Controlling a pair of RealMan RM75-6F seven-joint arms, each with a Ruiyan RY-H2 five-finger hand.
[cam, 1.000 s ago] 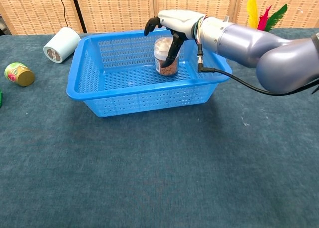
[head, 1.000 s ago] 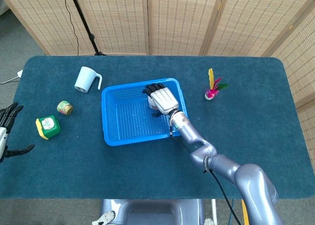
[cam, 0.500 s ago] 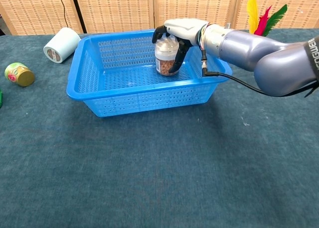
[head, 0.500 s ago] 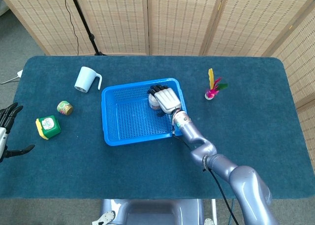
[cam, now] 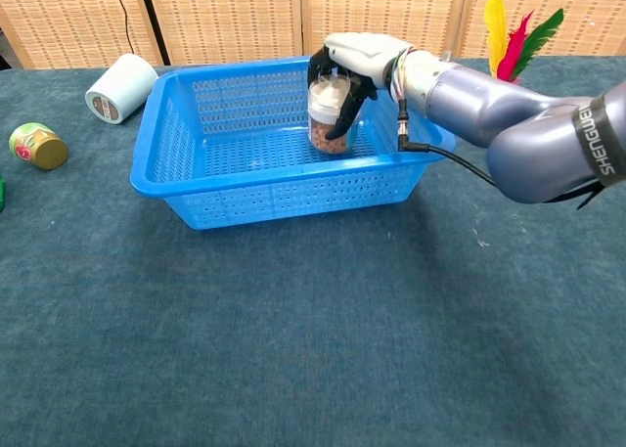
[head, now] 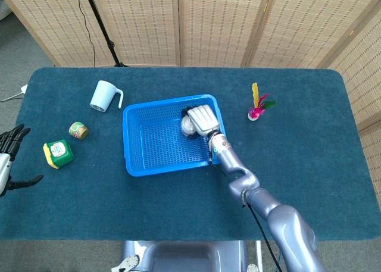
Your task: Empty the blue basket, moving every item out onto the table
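Right hand (cam: 354, 58) wrapped around the jar (cam: 330, 117) standing at the basket's (cam: 166, 178) far right corner, grasping step, left hand (head: 8, 159) idle and spread; next likely a straight lift over the rim beside it.

Silver-grey arm casing is gleaming, ending in a white-backed right hand (cam: 357, 56) with black fingers (cam: 341, 117). A black cable (cam: 460, 158) is trailing from the wrist. A black band near the elbow is reading "SHENGUEN".
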